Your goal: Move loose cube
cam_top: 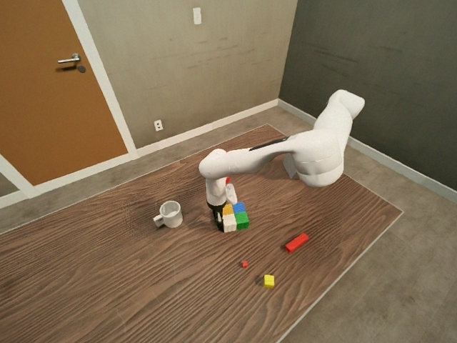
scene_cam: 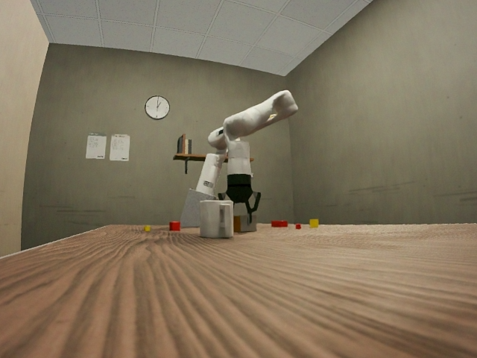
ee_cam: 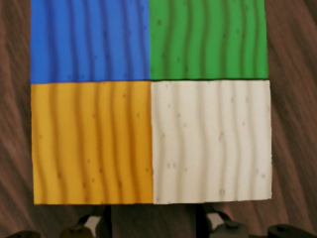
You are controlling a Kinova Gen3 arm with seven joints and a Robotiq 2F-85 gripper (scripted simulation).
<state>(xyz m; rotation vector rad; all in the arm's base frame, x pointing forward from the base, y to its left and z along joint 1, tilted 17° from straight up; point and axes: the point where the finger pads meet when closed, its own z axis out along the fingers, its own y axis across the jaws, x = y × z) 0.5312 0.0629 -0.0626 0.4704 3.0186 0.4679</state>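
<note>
So my pincer (cam_top: pixel 219 224) (scene_cam: pixel 238 220) (ee_cam: pixel 154 222) is part-open with nothing in it, down low just beside the four cubes. Going by my wrist view, the near row is at 12 o'clock from my fingertips: amber cube (cam_top: pixel 227 209) (scene_cam: pixel 236 223) (ee_cam: pixel 93 144) toward 11, white cube (cam_top: pixel 229 223) (scene_cam: pixel 253 226) (ee_cam: pixel 212 141) toward 1, tips either side of their seam. No long axis to worry about on a cube, but that seam runs 12 to 6, so any nudge should go straight at 12 or I'd skew the lot. Past them are the blue cube (cam_top: pixel 238 207) (ee_cam: pixel 90 40) at 11 and the green cube (cam_top: pixel 241 219) (ee_cam: pixel 208 40) at 1. The corner already looks filled, and honestly I can't tell which cube was the loose one. There's a thin dark line between white and green, so I'd guess a light push is all that's left. Further out, by the top view, the mug (cam_top: pixel 171 216) (scene_cam: pixel 213 218) is at 6 o'clock. Can't make out whether my tips touch anything: in the top view they're a dark blur, the exterior view has the mug over one finger, and the wrist view crops the far row.
</note>
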